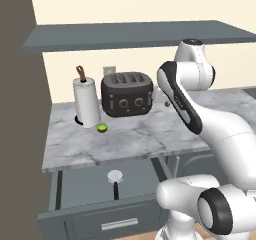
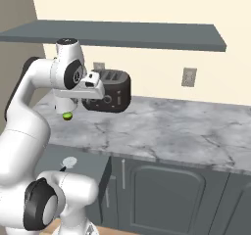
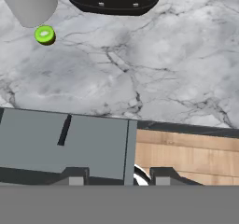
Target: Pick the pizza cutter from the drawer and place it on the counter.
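Observation:
The drawer [image 1: 80,186] stands pulled out under the counter [image 1: 135,139]. In it lies the pizza cutter [image 1: 115,178], silver disc toward the counter and black handle toward the drawer front; it also shows beside my arm in the right base view [image 2: 70,161]. In the hand view only the pizza cutter's black handle [image 3: 64,129] shows on the drawer floor [image 3: 28,141], its disc hidden under the counter edge [image 3: 140,78]. My gripper [image 3: 119,177] hangs high above the counter's front edge, to the right of the cutter. It is open, with nothing between the fingertips [image 3: 74,176].
At the back left of the counter stand a black toaster [image 1: 126,93] and a paper towel roll [image 1: 86,103], with a small halved green fruit [image 1: 102,128] in front of the roll. A dark wall shelf [image 1: 135,34] runs overhead. Dark cabinet doors [image 2: 166,195] sit below on the right.

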Robot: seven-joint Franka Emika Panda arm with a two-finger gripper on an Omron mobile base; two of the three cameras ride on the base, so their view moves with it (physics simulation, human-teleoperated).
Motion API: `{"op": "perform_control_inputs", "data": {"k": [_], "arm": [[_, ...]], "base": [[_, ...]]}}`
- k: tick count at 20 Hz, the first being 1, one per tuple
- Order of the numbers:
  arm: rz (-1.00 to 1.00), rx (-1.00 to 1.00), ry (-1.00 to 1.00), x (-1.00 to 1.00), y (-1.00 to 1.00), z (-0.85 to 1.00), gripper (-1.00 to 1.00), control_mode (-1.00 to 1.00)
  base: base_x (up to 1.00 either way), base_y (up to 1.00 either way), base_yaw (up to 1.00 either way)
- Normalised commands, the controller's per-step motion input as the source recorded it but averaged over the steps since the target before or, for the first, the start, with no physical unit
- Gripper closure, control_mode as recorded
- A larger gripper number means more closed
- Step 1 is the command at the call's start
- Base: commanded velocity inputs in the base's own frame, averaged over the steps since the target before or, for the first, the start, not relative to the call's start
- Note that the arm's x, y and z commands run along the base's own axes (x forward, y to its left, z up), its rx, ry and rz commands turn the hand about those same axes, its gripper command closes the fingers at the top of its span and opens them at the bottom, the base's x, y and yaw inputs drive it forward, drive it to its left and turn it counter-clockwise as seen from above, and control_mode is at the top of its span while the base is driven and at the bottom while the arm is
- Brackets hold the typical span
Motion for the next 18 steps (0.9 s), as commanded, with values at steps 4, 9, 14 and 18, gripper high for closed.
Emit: {"op": "perform_control_inputs", "data": {"k": [4,9,14,18], "arm": [[0.0,0.0,0.0,0.0,0.0,0.0,-1.0,1.0],[0.0,0.0,0.0,0.0,0.0,0.0,-1.0,1.0],[0.0,0.0,0.0,0.0,0.0,0.0,-1.0,1.0],[0.0,0.0,0.0,0.0,0.0,0.0,-1.0,1.0]], "base": [[0.0,0.0,0.0],[-0.02,-0.24,0.08],[-0.19,-0.92,0.32],[-0.24,-0.98,0.46]]}}
